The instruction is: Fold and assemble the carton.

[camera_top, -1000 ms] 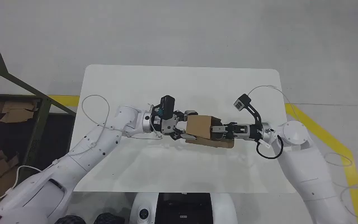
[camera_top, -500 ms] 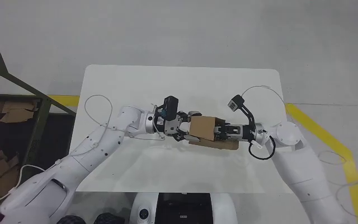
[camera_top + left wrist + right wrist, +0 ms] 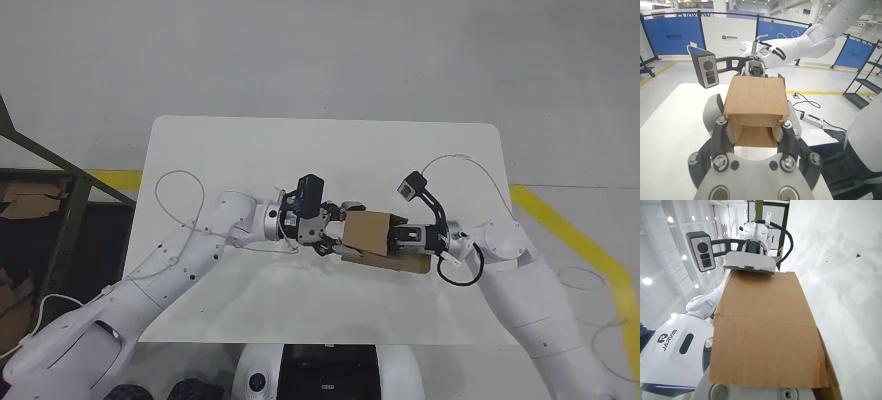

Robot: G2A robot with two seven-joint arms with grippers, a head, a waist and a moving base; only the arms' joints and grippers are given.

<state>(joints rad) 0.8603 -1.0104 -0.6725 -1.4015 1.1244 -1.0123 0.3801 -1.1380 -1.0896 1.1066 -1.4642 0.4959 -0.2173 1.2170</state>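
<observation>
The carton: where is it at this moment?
In the top view the carton is at the middle of the white table, clamped at one end by the left gripper, with the right gripper at its other end.

The carton point(image 3: 755, 98) was matt brown cardboard, ragged along its cut edges, and the table point(image 3: 200, 150) was smooth white.

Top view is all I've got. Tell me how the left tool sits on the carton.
Observer: The left tool straddles the carton, its fingers outside both side walls.
Operator: Report the end facing it.
Observer: Open. A top flap hangs partly down inside, with the bottom panel visible beneath.
Operator: Now the right tool.
Observer: A creased panel lies over it in its wrist view; whether it grips, I cannot tell.
</observation>
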